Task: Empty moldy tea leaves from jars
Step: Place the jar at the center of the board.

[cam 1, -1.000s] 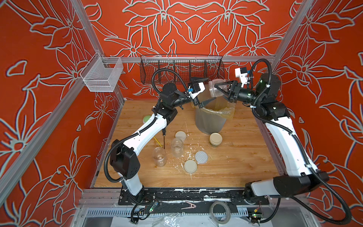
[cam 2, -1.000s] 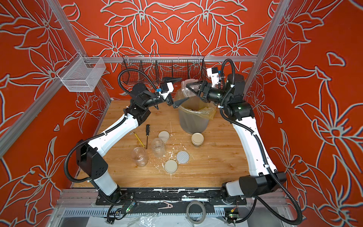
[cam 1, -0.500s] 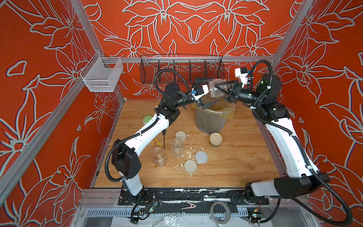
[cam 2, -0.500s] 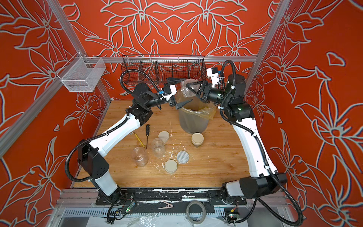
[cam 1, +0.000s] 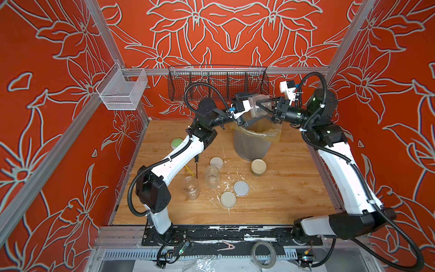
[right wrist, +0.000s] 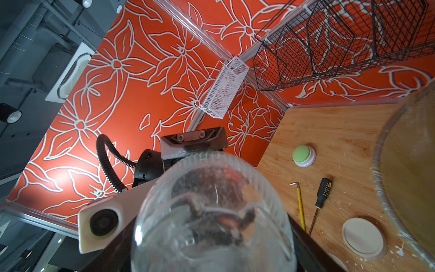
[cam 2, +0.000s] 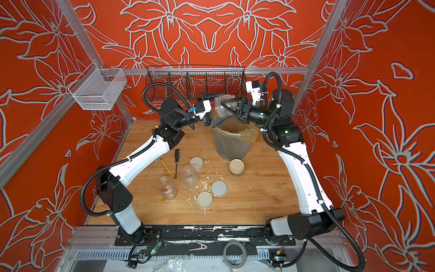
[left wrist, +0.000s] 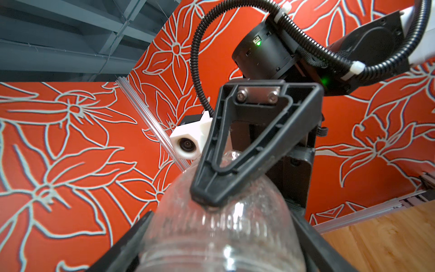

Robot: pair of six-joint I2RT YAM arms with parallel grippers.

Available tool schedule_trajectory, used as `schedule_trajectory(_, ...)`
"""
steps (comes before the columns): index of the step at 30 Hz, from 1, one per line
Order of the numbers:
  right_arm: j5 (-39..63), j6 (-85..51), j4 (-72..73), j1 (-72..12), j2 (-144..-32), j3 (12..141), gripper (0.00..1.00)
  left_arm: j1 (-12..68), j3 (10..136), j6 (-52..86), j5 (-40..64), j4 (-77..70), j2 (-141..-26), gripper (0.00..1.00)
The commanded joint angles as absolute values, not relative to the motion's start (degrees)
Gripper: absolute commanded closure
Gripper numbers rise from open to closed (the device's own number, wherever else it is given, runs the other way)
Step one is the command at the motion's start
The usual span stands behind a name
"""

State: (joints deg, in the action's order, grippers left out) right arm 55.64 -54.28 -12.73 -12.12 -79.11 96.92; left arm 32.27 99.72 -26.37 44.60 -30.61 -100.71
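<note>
A clear glass jar hangs lidless and on its side over the grey bin. My right gripper is shut on it from the right. My left gripper is shut on the same jar from the left, fingers against both sides. The glass looks dusty; I cannot tell whether the dark shapes inside are leaves. On the table, two open jars stand empty. A lidded jar holds dark moldy tea leaves.
Loose lids lie on the table: two cream, one dotted. A screwdriver, a yellow hex key and a green button sit at the left. A black wire basket hangs behind the bin.
My left gripper moved right to the jar held by the right gripper and closed on it. The right arm and jar stayed in place.
</note>
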Motion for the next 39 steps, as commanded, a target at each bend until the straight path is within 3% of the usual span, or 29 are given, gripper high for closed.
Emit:
schedule_trajectory(1,57.5,-55.9,-7.6,-12.8,-77.3,96.8,0.79,32.9,101.2,-26.4,46.4,-31.2,-101.2,0.25)
schedule_trajectory(5,57.3,-54.8,-8.7,-13.1,-76.7,96.7,0.73,33.0,100.3,-27.1,46.3,-30.5,-100.7,0.33)
schedule_trajectory(8,57.9,-54.6,-8.8,-13.2,-76.7,96.5,0.59,33.0,100.0,-26.9,46.4,-30.3,-100.3,0.48)
schedule_trajectory(10,57.2,-53.2,-9.9,-13.1,-76.5,96.5,0.41,33.0,100.1,-26.2,46.4,-29.6,-99.9,0.6)
schedule_trajectory(13,53.1,-48.9,-14.1,-13.2,-75.0,96.5,0.03,33.0,101.2,-24.7,45.8,-26.4,-99.0,0.74)
schedule_trajectory(23,31.0,-37.8,-21.8,-13.2,-66.2,93.0,0.03,33.5,102.5,-14.2,35.0,-14.3,-93.6,0.85)
schedule_trajectory(28,26.6,-35.4,-21.9,-13.1,-62.7,89.6,0.03,35.7,102.2,-11.0,26.2,-5.1,-89.5,0.87)
schedule_trajectory(39,17.3,-21.8,-33.7,-13.2,-58.7,86.0,0.03,41.4,108.2,9.2,-2.6,41.5,-85.5,0.85)
